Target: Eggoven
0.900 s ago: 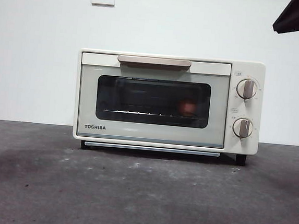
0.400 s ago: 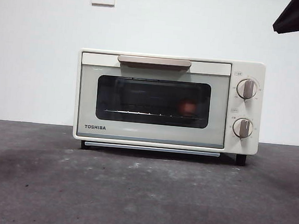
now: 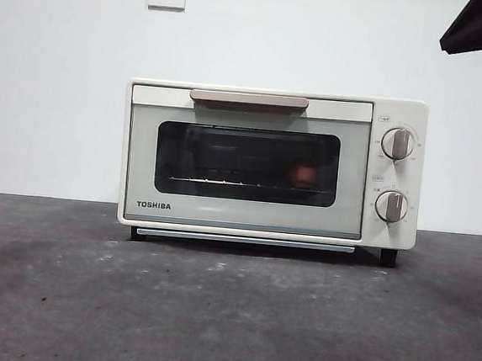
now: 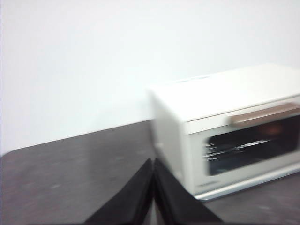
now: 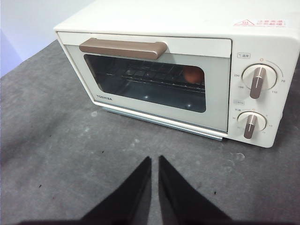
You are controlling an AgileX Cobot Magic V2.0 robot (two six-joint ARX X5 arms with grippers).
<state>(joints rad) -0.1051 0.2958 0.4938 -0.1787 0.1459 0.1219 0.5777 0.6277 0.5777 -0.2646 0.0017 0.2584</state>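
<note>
You see the egg (image 3: 304, 174) already inside the toaster oven (image 3: 272, 162), on the wire rack at the side nearer the two knobs (image 3: 397, 143), and the door with its tan handle (image 3: 249, 99) is closed. So the placing step looks finished, I think; only pulling the arms away remains. The right gripper (image 5: 154, 161) hangs above the dark table (image 3: 229, 315) in front of the oven, its jaws almost together and holding nothing. The left gripper (image 4: 153, 161) is in motion off to the oven's side, jaws pressed together, also empty. For the next move you need only clear space; touch nothing.
</note>
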